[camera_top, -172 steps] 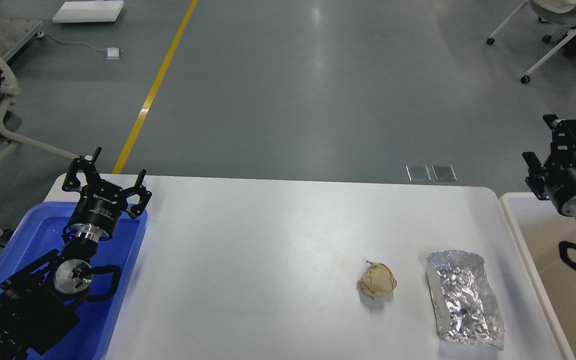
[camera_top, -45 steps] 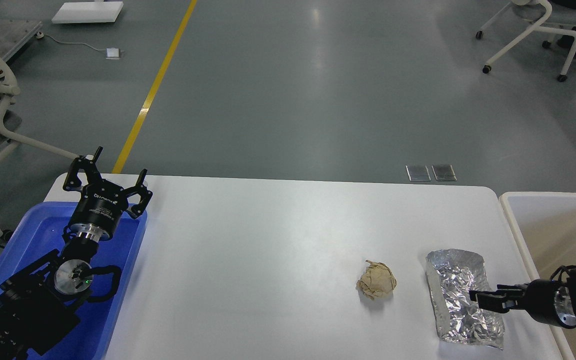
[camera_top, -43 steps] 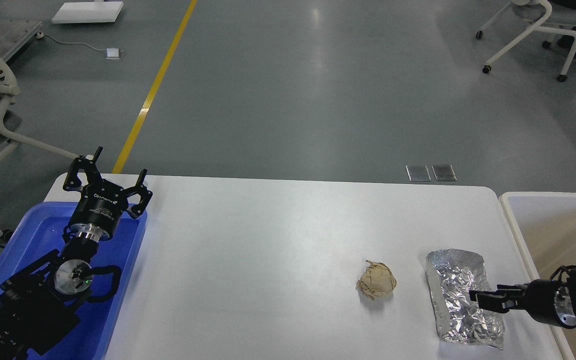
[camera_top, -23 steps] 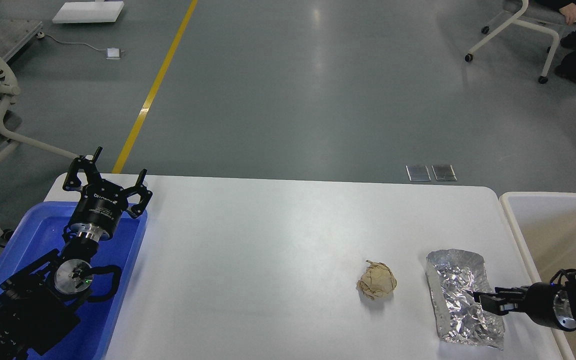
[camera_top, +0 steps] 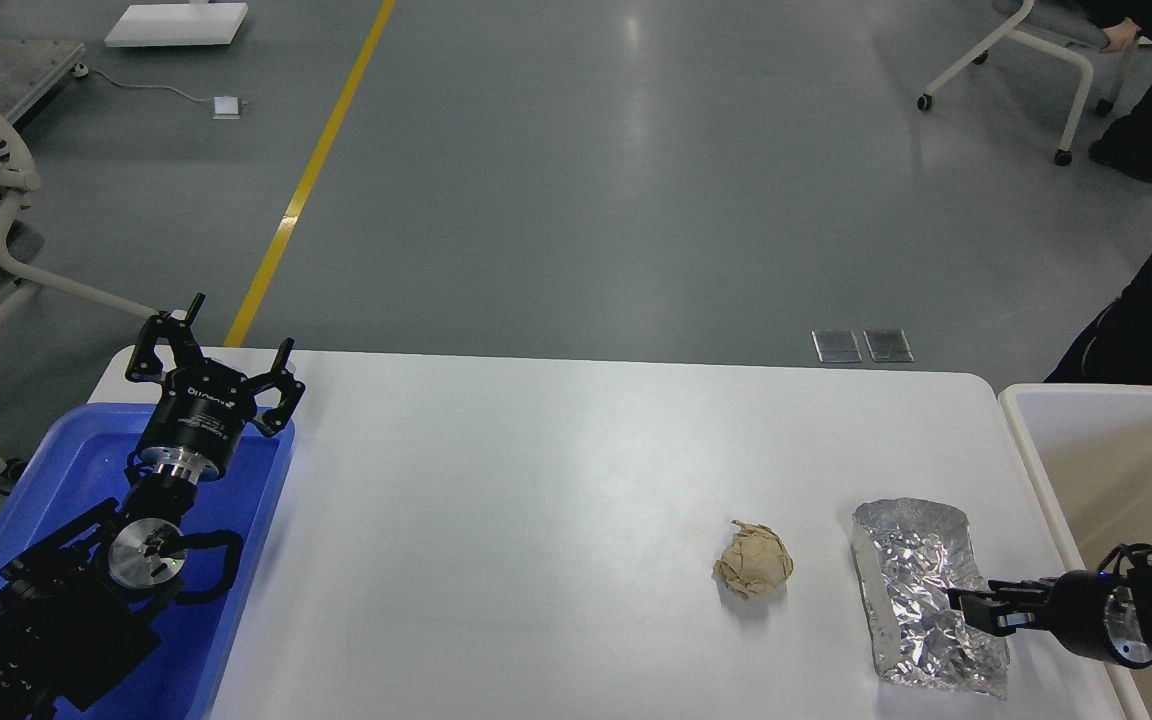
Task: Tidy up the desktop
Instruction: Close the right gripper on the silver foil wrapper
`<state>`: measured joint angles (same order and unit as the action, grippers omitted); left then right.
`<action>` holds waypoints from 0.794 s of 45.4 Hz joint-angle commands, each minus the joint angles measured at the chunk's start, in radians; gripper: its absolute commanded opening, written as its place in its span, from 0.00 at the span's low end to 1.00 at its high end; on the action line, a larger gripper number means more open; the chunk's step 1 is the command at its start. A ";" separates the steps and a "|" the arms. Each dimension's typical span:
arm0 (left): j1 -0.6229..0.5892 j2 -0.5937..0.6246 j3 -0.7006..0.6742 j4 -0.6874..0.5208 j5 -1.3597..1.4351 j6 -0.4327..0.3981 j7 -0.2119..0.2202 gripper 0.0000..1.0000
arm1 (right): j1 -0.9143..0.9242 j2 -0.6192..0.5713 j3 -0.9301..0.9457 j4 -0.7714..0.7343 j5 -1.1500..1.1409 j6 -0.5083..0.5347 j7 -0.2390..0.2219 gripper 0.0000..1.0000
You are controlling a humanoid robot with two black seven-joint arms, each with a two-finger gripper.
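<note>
The white desktop (camera_top: 536, 480) holds a crumpled tan paper ball (camera_top: 754, 562) and, to its right, a crinkled silver foil bag (camera_top: 908, 560) lying flat near the right edge. My right gripper (camera_top: 976, 607) comes in low from the right, with its dark fingertips over the bag's right side and about touching it. The fingers are side-on, so I cannot tell how the jaws stand. My left gripper (camera_top: 226, 340) is open and empty. It points level, forward over the far corner of the blue tray (camera_top: 46, 470) at the left.
A cream-white deep bin (camera_top: 1021, 420) stands against the table's right edge, under my right arm. A person's dark legs (camera_top: 1151, 310) stand just behind it. An office chair (camera_top: 1026, 40) is at the far right and a yellow floor line (camera_top: 306, 180) beyond the table.
My right gripper came down from high over the bin to the foil bag, then slid slightly lower on it. A person has walked into view at right. The left arm is still.
</note>
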<state>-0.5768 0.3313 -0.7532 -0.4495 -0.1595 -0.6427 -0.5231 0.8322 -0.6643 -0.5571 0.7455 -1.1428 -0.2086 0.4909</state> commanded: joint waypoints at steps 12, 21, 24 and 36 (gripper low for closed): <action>0.000 0.000 0.000 0.000 0.000 0.000 0.000 1.00 | -0.008 0.003 -0.010 -0.002 0.000 0.005 0.000 0.10; 0.000 0.000 0.000 0.000 0.000 0.000 0.000 1.00 | -0.008 0.003 -0.009 -0.003 0.002 0.009 0.000 0.00; 0.000 0.000 0.000 0.000 0.000 0.000 0.000 1.00 | -0.007 0.002 -0.006 -0.003 0.003 0.011 0.000 0.00; 0.000 0.000 0.000 0.000 0.000 0.000 0.000 1.00 | -0.005 0.002 -0.007 -0.003 0.089 0.031 0.000 0.00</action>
<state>-0.5768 0.3313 -0.7532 -0.4495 -0.1595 -0.6427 -0.5231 0.8247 -0.6616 -0.5644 0.7427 -1.1033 -0.1937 0.4910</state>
